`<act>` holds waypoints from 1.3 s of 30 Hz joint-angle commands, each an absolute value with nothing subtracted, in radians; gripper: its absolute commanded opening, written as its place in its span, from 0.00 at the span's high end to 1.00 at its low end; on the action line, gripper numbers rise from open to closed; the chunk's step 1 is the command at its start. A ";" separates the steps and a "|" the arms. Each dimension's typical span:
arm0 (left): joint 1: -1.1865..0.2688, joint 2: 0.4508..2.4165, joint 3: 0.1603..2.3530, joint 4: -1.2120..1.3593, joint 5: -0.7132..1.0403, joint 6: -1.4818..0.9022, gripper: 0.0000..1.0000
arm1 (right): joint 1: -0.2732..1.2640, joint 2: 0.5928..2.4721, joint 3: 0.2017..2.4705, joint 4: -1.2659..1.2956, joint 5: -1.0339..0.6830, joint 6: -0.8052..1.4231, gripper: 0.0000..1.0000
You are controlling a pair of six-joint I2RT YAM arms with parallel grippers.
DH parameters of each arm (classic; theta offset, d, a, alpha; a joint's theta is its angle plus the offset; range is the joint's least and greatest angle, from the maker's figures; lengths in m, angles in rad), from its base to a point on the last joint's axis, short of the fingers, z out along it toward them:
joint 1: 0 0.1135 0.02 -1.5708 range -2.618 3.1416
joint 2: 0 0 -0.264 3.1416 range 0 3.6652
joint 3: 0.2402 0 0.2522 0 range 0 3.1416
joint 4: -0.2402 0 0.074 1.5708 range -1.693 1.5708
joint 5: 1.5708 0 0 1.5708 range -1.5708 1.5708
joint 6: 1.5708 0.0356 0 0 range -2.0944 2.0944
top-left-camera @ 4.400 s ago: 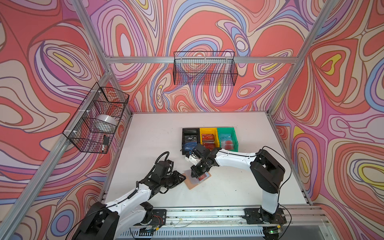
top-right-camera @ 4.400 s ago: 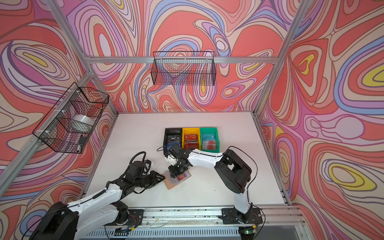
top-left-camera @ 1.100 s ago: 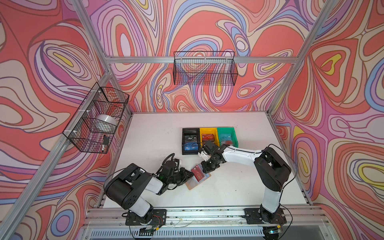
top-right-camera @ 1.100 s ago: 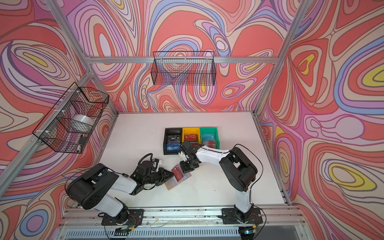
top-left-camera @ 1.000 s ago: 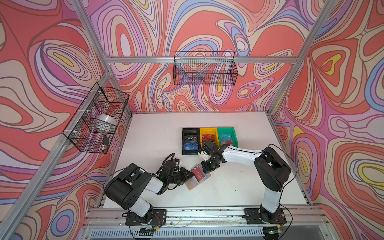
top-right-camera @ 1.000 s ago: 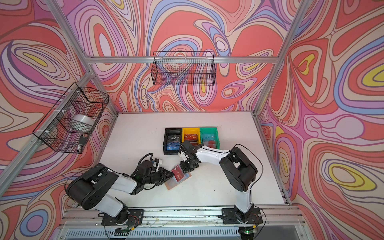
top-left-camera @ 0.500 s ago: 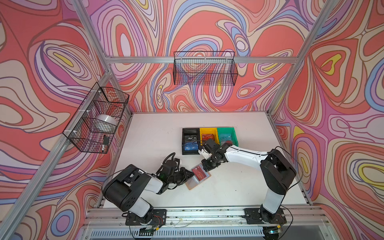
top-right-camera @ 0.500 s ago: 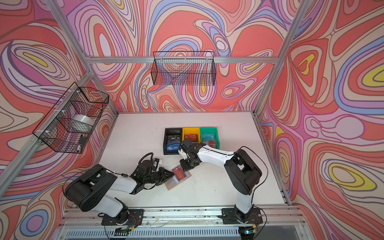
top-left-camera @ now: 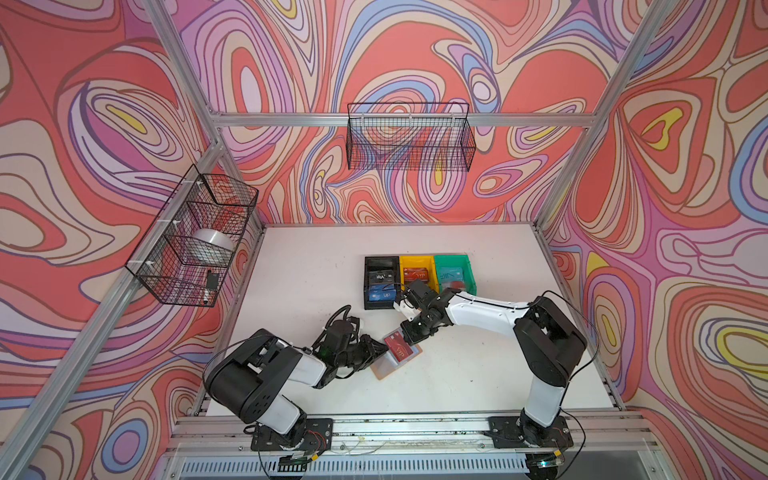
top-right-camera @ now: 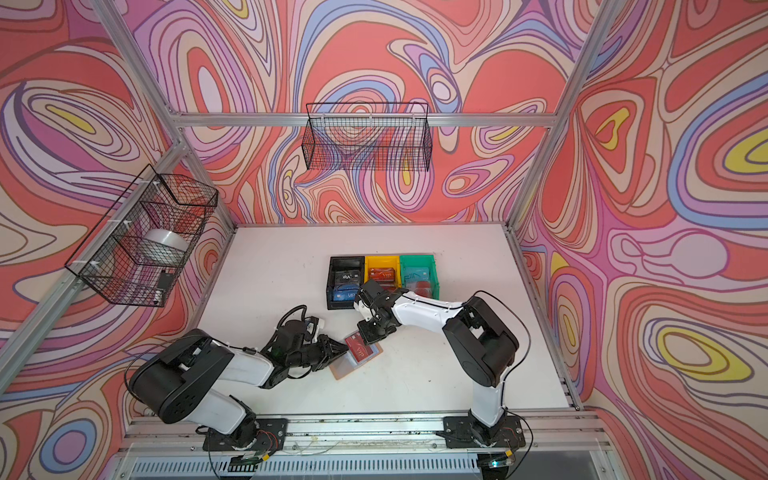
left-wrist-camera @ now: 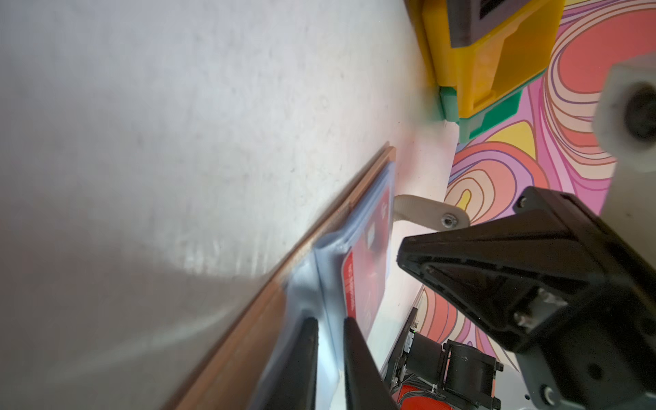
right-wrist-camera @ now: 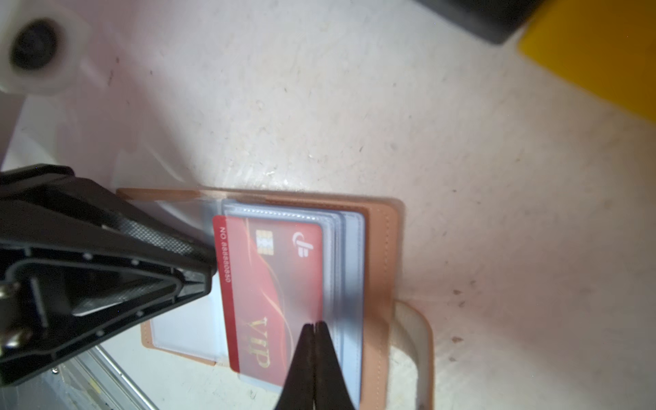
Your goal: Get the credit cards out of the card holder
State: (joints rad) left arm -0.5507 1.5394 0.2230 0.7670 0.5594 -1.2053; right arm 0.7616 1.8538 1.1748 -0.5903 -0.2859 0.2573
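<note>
The tan card holder (top-left-camera: 384, 370) lies open on the table in front of the bins, its clasp tab (right-wrist-camera: 419, 337) pointing right. A red credit card (right-wrist-camera: 273, 269) lettered "VIP" sits in the top clear sleeve, one long edge sticking out bare. My left gripper (left-wrist-camera: 328, 330) is part open at the edge of a clear sleeve (left-wrist-camera: 319, 269), low beside the holder. My right gripper (right-wrist-camera: 314, 326) is shut, with nothing between its fingers. Its tips rest on the red card (top-left-camera: 400, 351) near the sleeve's edge. More credit cards lie in the bins, among them a blue one (top-left-camera: 381, 294).
A black bin (top-left-camera: 366, 282), a yellow bin (top-left-camera: 417, 258) and a green bin (top-left-camera: 470, 274) stand side by side just behind the right gripper. Wire baskets hang on the left wall (top-left-camera: 191, 237) and the back wall (top-left-camera: 409, 137).
The right arm's elbow has swung to the right while its shut tips stay over the red card. The sleeve with the card lies flatter. The left gripper is still part open.
</note>
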 commanded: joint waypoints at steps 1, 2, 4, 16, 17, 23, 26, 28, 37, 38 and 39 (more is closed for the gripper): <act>-0.557 1.528 0.233 0.737 0.542 -1.196 0.81 | 0.765 1.883 1.150 -0.573 -0.293 0.267 0.96; -0.557 1.529 0.233 0.738 0.541 -1.195 0.81 | 0.767 1.884 1.147 -0.572 -0.289 0.268 0.96; -0.557 1.528 0.235 0.739 0.542 -1.196 0.81 | 0.766 1.884 1.143 -0.575 -0.271 0.272 0.96; -0.589 1.509 0.254 0.741 0.532 -1.199 0.81 | 0.766 1.908 1.131 -0.574 -0.272 0.282 0.96; -0.589 1.505 0.254 0.740 0.532 -1.198 0.81 | 0.767 1.911 1.131 -0.574 -0.273 0.282 0.95; -0.589 1.501 0.259 0.703 0.519 -1.183 0.81 | 0.766 1.906 1.128 -0.574 -0.281 0.284 0.95; -0.591 1.515 0.267 0.703 0.519 -1.181 0.81 | 0.766 1.902 1.126 -0.576 -0.281 0.282 0.96; -0.591 1.525 0.271 0.706 0.521 -1.182 0.81 | 0.767 1.902 1.127 -0.577 -0.282 0.282 0.95; -0.591 1.546 0.285 0.704 0.526 -1.179 0.81 | 0.767 1.902 1.126 -0.575 -0.289 0.280 0.95; -0.591 1.548 0.284 0.706 0.526 -1.180 0.81 | 0.766 1.901 1.126 -0.575 -0.287 0.279 0.95; -0.591 1.549 0.283 0.706 0.526 -1.180 0.81 | 0.766 1.902 1.125 -0.576 -0.287 0.278 0.95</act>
